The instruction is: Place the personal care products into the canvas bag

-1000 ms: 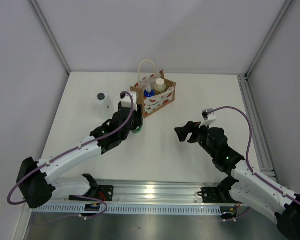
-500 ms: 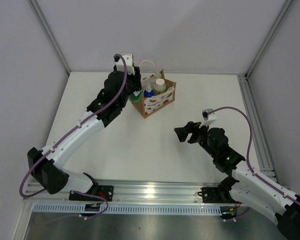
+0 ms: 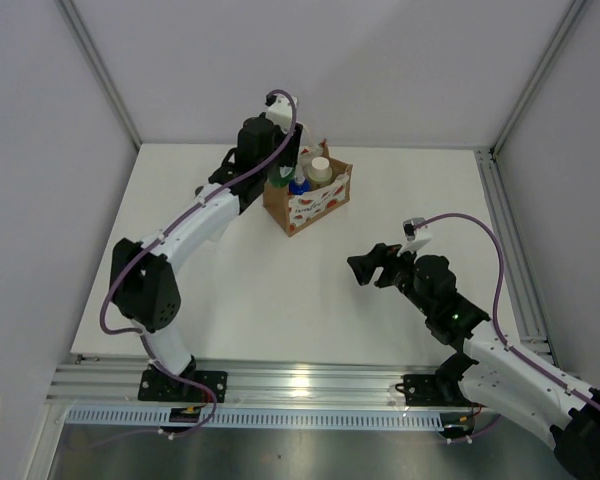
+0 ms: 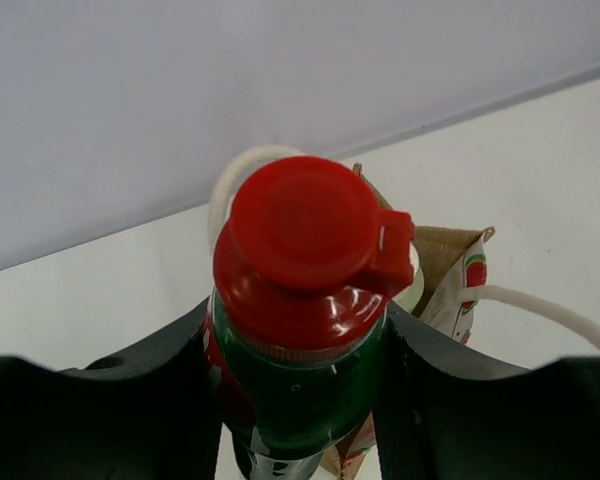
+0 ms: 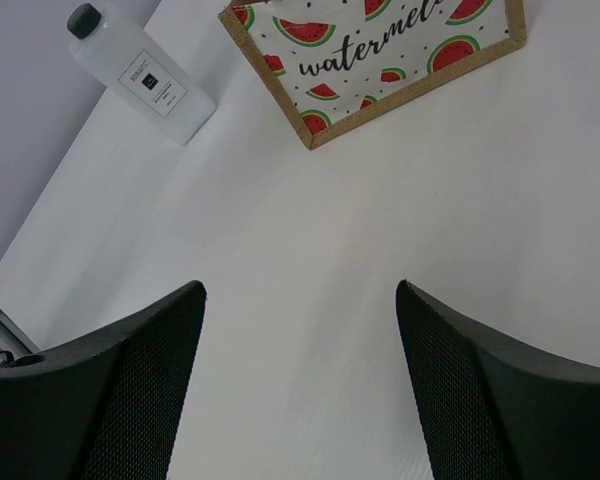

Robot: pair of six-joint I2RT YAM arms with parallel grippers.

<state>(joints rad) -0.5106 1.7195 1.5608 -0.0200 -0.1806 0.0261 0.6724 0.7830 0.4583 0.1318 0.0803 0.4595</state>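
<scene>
My left gripper is shut on the dark green bottle with the red cap, which it holds upright over the left end of the canvas bag. The bag's brown rim and white rope handle show just behind the bottle. The blue-capped bottle and the white-capped bottle stand inside the bag. The translucent white bottle with the black cap stands on the table left of the bag. My right gripper is open and empty, well above the table in front of the bag.
The bag stands at the back middle of the white table. Grey walls close off the back and sides. A metal rail runs along the near edge. My left arm stretches diagonally over the table's left half.
My left gripper has lifted the green bottle off the table in front of the bag and carried it up and back to over the bag. The right arm has not moved.
</scene>
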